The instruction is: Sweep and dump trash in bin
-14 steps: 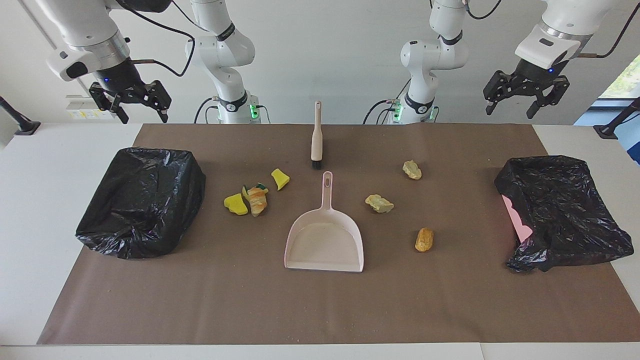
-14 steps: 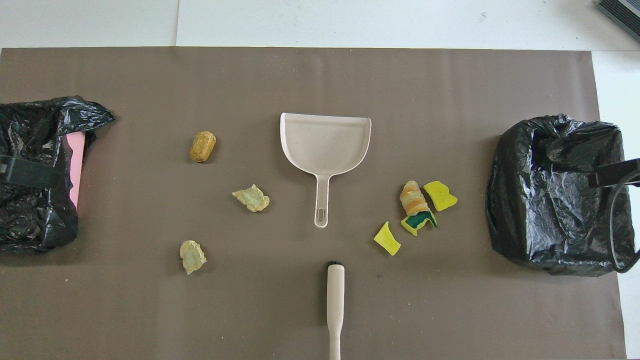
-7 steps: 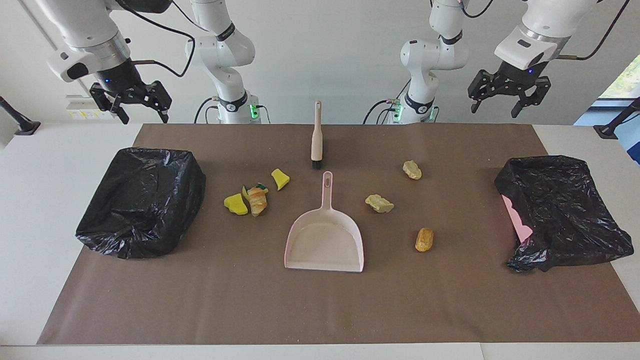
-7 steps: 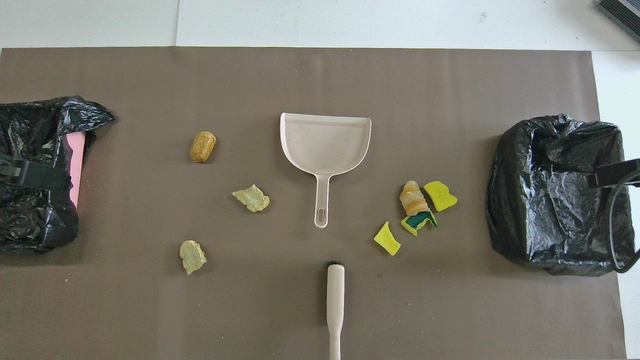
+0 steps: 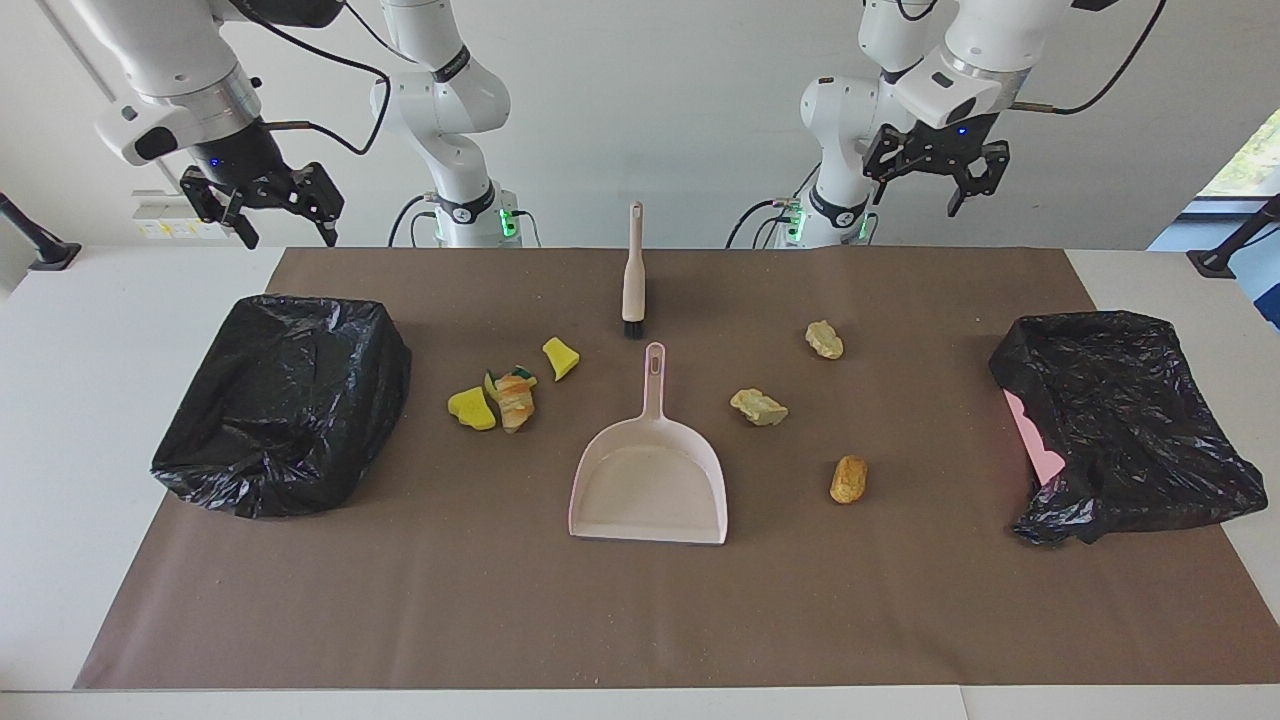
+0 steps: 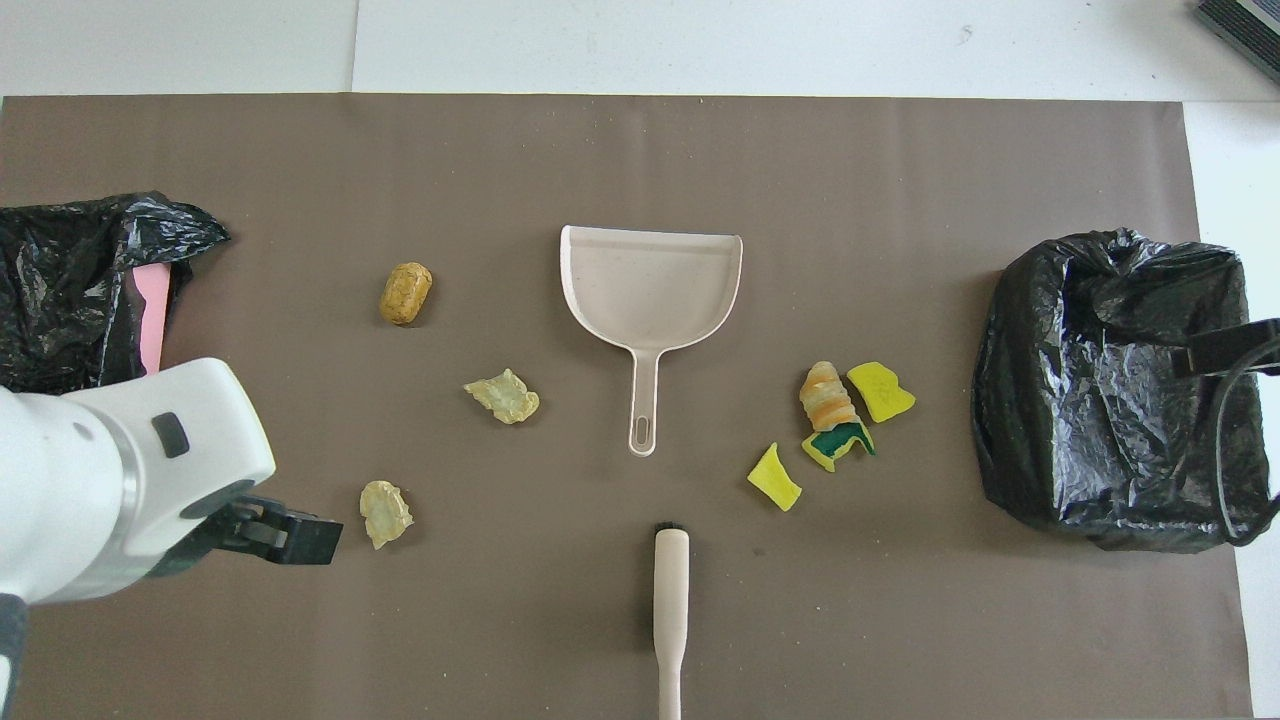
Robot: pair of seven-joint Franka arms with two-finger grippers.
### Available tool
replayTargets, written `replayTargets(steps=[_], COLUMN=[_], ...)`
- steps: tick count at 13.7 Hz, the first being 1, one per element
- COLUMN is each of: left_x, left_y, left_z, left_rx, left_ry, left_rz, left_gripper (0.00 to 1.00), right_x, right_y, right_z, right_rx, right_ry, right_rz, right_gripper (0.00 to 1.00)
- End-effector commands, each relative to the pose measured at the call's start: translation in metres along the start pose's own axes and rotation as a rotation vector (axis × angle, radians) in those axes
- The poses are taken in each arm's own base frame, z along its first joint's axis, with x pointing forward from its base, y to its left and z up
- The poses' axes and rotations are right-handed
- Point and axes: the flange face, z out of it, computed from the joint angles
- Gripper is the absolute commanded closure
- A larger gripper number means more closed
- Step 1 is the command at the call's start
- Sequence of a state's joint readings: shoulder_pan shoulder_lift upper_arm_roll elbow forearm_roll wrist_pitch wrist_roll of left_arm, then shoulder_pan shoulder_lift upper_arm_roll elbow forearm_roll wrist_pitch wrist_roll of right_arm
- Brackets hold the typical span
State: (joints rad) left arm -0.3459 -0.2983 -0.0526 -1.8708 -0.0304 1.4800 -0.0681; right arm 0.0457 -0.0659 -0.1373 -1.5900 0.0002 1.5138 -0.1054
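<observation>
Both black-lined bins, one (image 5: 285,400) at the right arm's end and one (image 5: 1125,420) at the left arm's end, show no trash inside; the dustpan (image 5: 650,490) is bare. All trash (image 5: 515,400) lies on the brown mat (image 5: 640,620). The left gripper (image 5: 937,190), jaws spread and empty, has swung inward from above its bin; the right gripper (image 5: 262,215), also spread and empty, has not moved.

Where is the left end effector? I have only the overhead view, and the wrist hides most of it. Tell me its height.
Observer: The left end effector hangs high above the mat, touching nothing.
Operator: Report its grip.
Observer: Open, holding nothing.
Operator: Now the right one.
Observer: The right end effector is raised well above the bin, open and empty.
</observation>
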Motion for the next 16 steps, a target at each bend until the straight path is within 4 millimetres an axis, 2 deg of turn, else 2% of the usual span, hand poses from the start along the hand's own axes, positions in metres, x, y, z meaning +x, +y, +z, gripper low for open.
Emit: replayTargets(steps=[1, 3, 5, 7, 9, 11, 12, 14, 16], left_x=[-0.014, -0.018, -0.026, -0.036, -0.048, -0.061, -0.065, -0.074, -0.076], left_y=[0.047, 0.079, 0.121, 0.155, 0.180, 0.208, 0.228, 0.276, 0.293], left_z=[0.031, 0.059, 0.088, 0.109, 0.133, 0.146, 0.160, 0.202, 0.226], left_rx=[-0.008, -0.005, -0.003, -0.007, 0.000, -0.021, -0.016, 0.002, -0.008], left_ry=[0.003, 0.009, 0.027, 0.045, 0.041, 0.059, 0.053, 0.033, 0.045], left_rz=[-0.024, -0.059, -0.067, -0.088, -0.071, -0.077, -0.076, -0.088, -0.131], left_gripper=[0.00, 0.00, 0.00, 0.00, 0.00, 0.00, 0.00, 0.00, 0.00], right_x=[-0.004, -0.004, -0.004, -0.004, -0.004, -0.007, -0.008, -0.008, -0.008], right_y=[0.001, 0.000, 0.001, 0.000, 0.001, 0.001, 0.001, 0.001, 0.001], right_z=[0.000, 0.001, 0.000, 0.001, 0.003, 0.002, 0.003, 0.003, 0.003], right_rx=[-0.010, -0.010, -0.010, -0.010, -0.009, -0.008, -0.008, -0.008, -0.008], right_ry=[0.006, 0.005, 0.006, 0.005, 0.000, 0.000, -0.001, -0.002, -0.002], right_rz=[-0.010, -0.012, -0.010, -0.014, -0.010, -0.012, -0.012, -0.011, -0.012], right_gripper=[0.00, 0.00, 0.00, 0.00, 0.00, 0.00, 0.00, 0.00, 0.00])
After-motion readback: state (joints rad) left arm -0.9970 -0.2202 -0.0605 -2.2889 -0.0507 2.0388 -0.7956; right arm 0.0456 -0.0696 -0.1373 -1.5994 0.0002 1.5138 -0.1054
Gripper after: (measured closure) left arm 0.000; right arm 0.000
